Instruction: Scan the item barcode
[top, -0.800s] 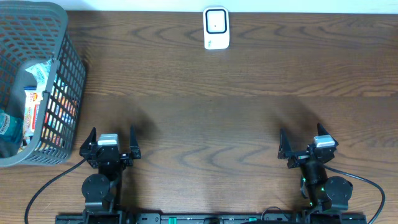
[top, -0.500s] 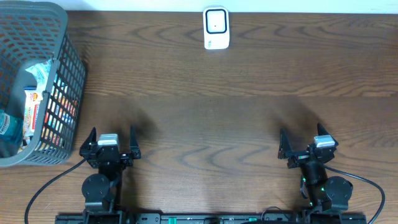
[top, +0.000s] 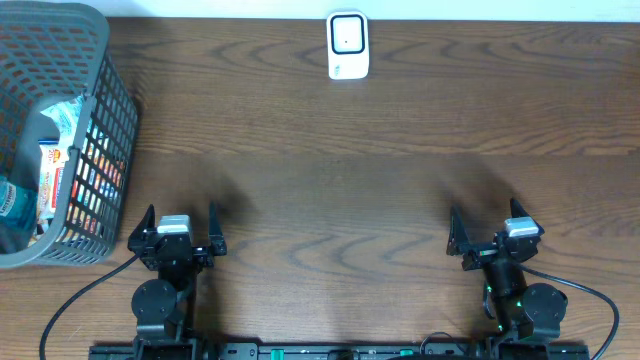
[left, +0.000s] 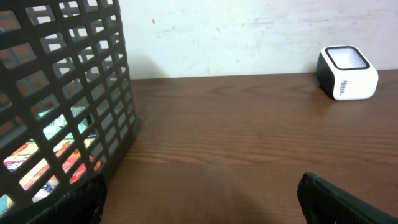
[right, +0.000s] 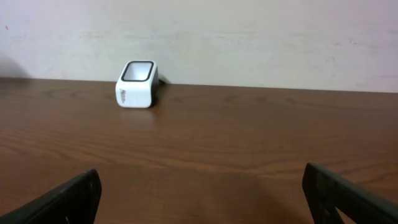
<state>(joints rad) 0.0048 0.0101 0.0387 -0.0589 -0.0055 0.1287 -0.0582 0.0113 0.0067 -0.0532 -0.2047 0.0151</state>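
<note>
Currently left end effector (top: 181, 212) & right end effector (top: 484, 212) rest at near edge of counter (top: 330, 180) w/ jaws wide apart, holding nothing. White barcode scanner (top: 347, 45) stands mid far edge, well apart from both. Grey basket (top: 105, 60) at left edge holds packaged items (top: 55, 170).

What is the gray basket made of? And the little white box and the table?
Basket: looks like gray molded plastic, matte, with a grid of holes. White box: probably smooth plastic, with a dark-framed window on top. Table: dark wood grain, possibly laminate.
</note>
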